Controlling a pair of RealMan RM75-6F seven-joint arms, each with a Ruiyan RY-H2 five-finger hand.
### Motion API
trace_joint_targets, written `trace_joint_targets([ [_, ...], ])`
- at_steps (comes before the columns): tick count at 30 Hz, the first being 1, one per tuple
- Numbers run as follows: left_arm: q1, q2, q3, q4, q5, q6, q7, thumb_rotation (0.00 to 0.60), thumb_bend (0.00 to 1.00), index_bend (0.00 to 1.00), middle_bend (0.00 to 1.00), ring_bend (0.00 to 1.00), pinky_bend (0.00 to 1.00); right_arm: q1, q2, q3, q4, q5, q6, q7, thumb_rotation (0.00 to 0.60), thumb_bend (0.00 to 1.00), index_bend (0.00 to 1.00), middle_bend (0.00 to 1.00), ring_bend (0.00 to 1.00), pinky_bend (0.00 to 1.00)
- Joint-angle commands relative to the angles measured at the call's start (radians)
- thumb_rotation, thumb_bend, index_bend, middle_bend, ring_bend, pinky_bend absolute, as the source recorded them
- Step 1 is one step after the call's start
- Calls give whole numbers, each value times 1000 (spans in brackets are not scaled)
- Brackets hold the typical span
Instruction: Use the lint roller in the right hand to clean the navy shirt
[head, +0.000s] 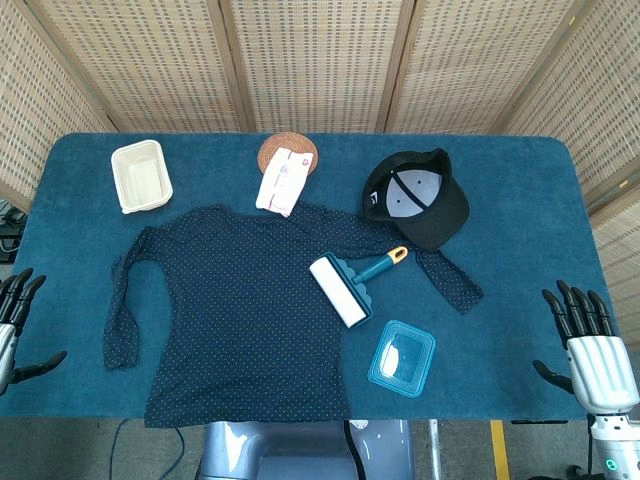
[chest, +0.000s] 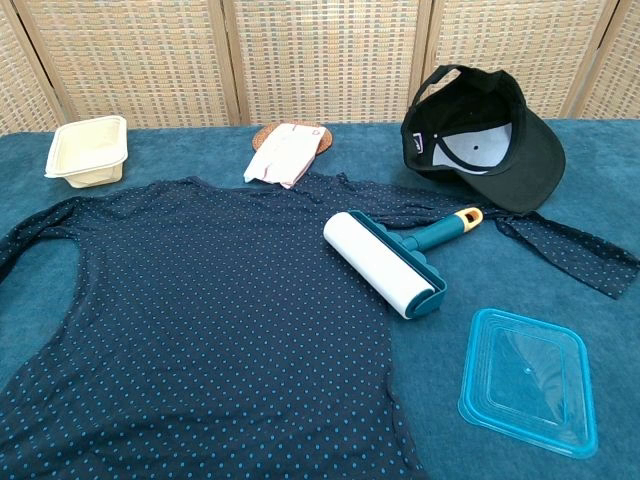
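Observation:
The navy dotted shirt (head: 240, 310) (chest: 200, 320) lies spread flat on the blue table, sleeves out to both sides. A lint roller (head: 350, 283) (chest: 395, 258) with a white roll, teal frame and orange-tipped handle rests on the shirt's right edge, held by nothing. My right hand (head: 590, 345) is at the table's front right corner, fingers spread and empty, well away from the roller. My left hand (head: 15, 325) shows at the front left edge, fingers apart, holding nothing. Neither hand appears in the chest view.
A black cap (head: 420, 195) (chest: 490, 135) lies upside down on the right sleeve's far part. A teal lid (head: 402, 358) (chest: 528, 380) sits in front of the roller. A cream container (head: 140, 176) (chest: 88, 150) stands back left. A white packet (head: 281, 182) (chest: 283, 155) rests on a round coaster (head: 300, 150).

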Motion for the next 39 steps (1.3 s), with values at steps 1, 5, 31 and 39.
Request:
trace_joint_targets([
  [1, 0, -3, 1, 4, -1, -3, 3, 600, 0, 0, 0, 0, 0, 1, 2, 0, -2, 4, -5, 1, 600, 0, 0, 0, 0, 0],
  [5, -1, -8, 0, 8, -1, -5, 6, 600, 0, 0, 0, 0, 0, 7, 3, 4, -10, 9, -15, 9, 600, 0, 0, 25, 18, 0],
  [31, -44, -42, -57, 42, -138, -91, 21, 600, 0, 0, 0, 0, 0, 802, -144, 252, 51, 253, -880, -208, 600, 69, 275, 1000, 1000, 1000],
  [39, -40, -40, -65, 55, -175, -101, 12, 600, 0, 0, 0, 0, 0, 903, -310, 215, 243, 290, -928, -254, 600, 215, 362, 1000, 1000, 1000],
])
